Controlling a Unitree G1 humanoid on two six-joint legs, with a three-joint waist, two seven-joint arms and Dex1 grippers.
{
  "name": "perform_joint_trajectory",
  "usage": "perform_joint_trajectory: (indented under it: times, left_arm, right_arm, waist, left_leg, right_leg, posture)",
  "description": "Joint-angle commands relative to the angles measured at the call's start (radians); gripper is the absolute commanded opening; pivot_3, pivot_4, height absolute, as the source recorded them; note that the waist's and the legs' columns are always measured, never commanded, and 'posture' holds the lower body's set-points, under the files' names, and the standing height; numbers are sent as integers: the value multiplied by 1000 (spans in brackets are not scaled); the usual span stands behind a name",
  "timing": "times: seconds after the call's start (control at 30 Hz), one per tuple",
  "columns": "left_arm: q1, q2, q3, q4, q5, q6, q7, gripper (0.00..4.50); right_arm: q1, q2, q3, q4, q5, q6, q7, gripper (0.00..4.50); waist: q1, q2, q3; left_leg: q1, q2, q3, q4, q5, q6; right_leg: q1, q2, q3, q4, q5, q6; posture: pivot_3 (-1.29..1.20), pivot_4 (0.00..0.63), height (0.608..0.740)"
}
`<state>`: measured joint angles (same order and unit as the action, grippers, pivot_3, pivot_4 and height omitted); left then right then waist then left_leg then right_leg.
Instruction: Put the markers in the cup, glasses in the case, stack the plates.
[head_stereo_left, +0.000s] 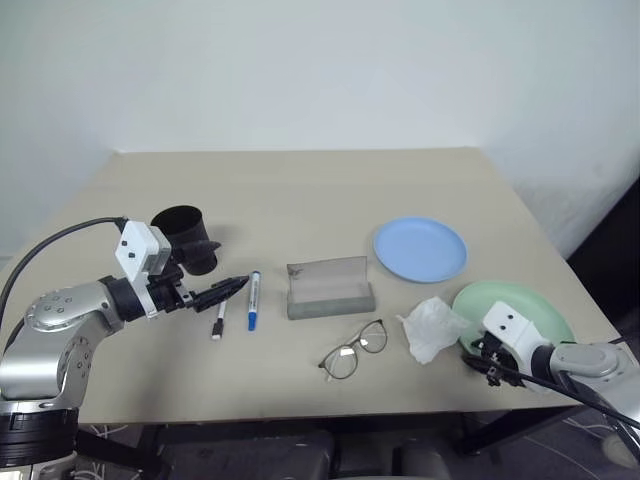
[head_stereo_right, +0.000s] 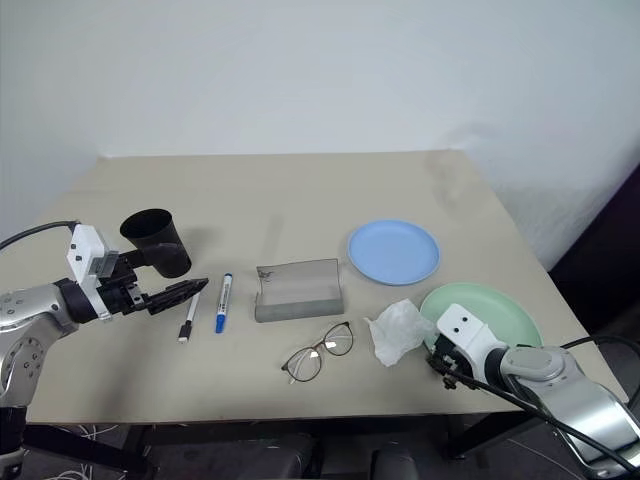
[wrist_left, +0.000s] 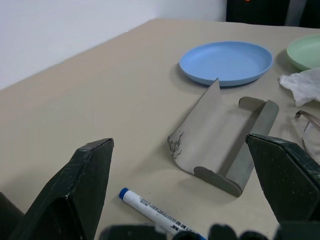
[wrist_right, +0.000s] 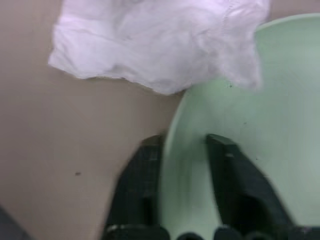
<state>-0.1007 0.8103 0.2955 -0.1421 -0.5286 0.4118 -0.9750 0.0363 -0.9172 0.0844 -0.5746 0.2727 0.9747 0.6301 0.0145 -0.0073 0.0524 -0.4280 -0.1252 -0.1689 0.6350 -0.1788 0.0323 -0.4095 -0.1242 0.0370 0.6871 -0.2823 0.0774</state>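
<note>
Since the right gripper (wrist_right: 185, 150) fingers are closing on the mint plate (head_stereo_left: 530, 310) at its near rim w/ tissue (head_stereo_left: 432, 328) overlapping the edge, it's prob. risking a slip or dragging tissue along toward the blue plate (head_stereo_left: 420, 249). Left gripper (head_stereo_left: 225, 290) fingers are gaping wide, empty, over the markers (head_stereo_left: 253, 299). Marker print isn't legible.

Bare test room, beige table (head_stereo_left: 300, 190), plain white wall (head_stereo_left: 320, 70)
</note>
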Motion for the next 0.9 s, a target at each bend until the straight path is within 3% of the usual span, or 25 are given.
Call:
perform_joint_trajectory:
  times: [0.03,0.7,0.9]
  left_arm:
    - [-6,-2,18,-24,-6,-17,5,4500]
    - [15,-5,35,-51,-11,-12,26,4500]
    - [14,-5,35,-56,-9,-13,33,4500]
  right_arm:
    - [-48,-6,8,51,-66,7,-56,133]
    - [-266,-61,132,287,-299,-86,-63,23]
    - [-400,-4,138,380,-337,-154,-70,23]
  waist:
    - [-4,-1,-1]
    - [1,0,0]
    - [-3,1,0]
  left_leg:
    - [0,0,0,1,0,0]
    - [0,1,1,4,0,0]
    - [0,1,1,3,0,0]
  right_leg:
    - [0,0,0,0,0,0]
    - [0,0,-1,0,0,0]
    - [0,1,-1,0,0,0]
  posture:
    - [0,0,683]
    - [0,0,683]
    - [0,0,683]
